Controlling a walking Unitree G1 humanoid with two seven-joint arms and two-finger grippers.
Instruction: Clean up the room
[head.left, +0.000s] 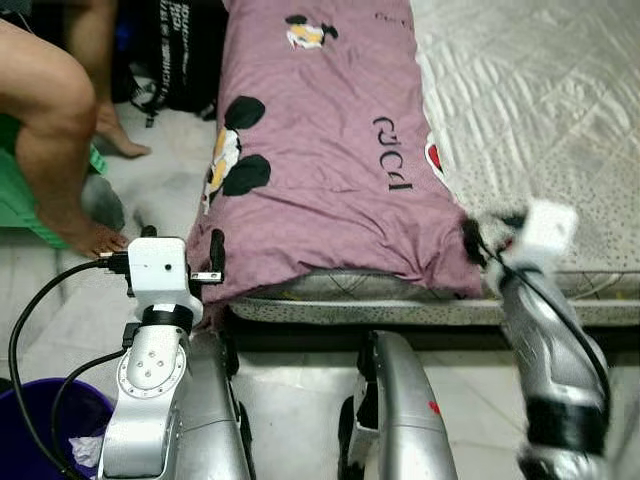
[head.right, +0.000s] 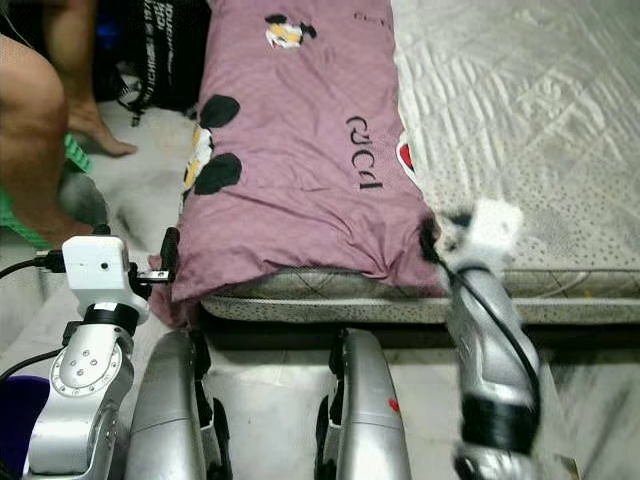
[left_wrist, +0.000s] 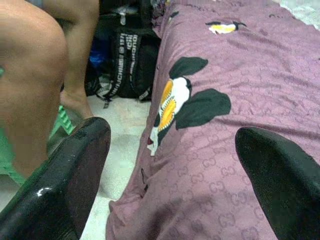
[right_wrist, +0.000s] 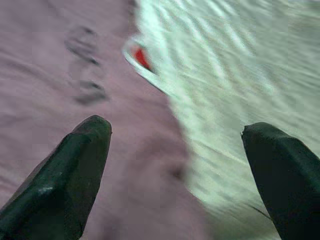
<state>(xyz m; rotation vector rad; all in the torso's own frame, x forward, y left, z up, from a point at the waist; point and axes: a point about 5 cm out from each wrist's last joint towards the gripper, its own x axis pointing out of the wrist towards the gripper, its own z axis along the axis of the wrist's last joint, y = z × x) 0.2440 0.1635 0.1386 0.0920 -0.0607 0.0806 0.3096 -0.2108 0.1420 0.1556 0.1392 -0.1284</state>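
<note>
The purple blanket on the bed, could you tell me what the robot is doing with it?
The robot stands at the foot of the mattress, both grippers open at the near end of the purple blanket. The left gripper is at its left corner, the right gripper at its right edge. Neither grips it yet. A person sits nearby.

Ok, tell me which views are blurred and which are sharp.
Right wrist view: smeared throughout, the purple blanket and pale mattress streaked. Both eye views: sharp on the bed, but the right gripper is motion-blurred. Left wrist view: fairly sharp on the blanket's print, with the left gripper near the lens soft-edged.
</note>
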